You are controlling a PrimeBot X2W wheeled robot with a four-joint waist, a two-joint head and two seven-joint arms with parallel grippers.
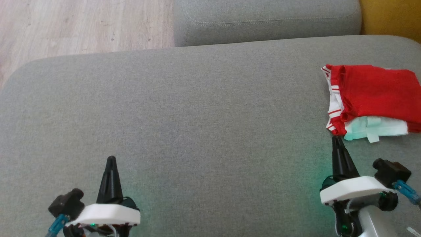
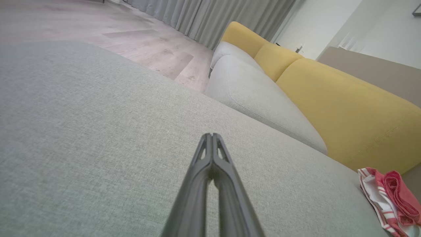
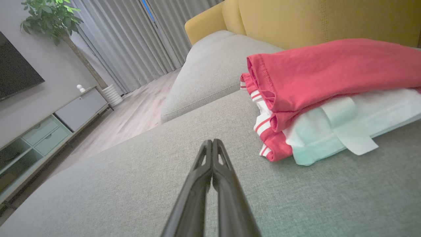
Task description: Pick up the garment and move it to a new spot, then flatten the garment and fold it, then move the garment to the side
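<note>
The garment [image 1: 375, 98] is a folded bundle of red cloth with white striped trim over a pale mint-white layer, lying at the right edge of the grey sofa seat [image 1: 197, 115]. In the right wrist view the garment [image 3: 329, 92] lies just ahead and to the right of my right gripper [image 3: 212, 142], whose fingers are pressed together with nothing between them. The head view puts my right gripper [image 1: 336, 138] just below the bundle's lower left corner. My left gripper [image 1: 111, 158] is shut and empty over bare cushion at the lower left. In the left wrist view my left gripper [image 2: 211, 135] points across the seat, and the garment [image 2: 388, 197] is at the far right.
A second grey cushion [image 1: 263, 19] adjoins the seat at the back, with yellow backrests [image 2: 345, 108] beyond. Wood floor [image 1: 82, 26] lies past the seat's left edge. A low cabinet [image 3: 49, 131], curtains [image 3: 131, 42] and a potted plant [image 3: 49, 16] stand across the room.
</note>
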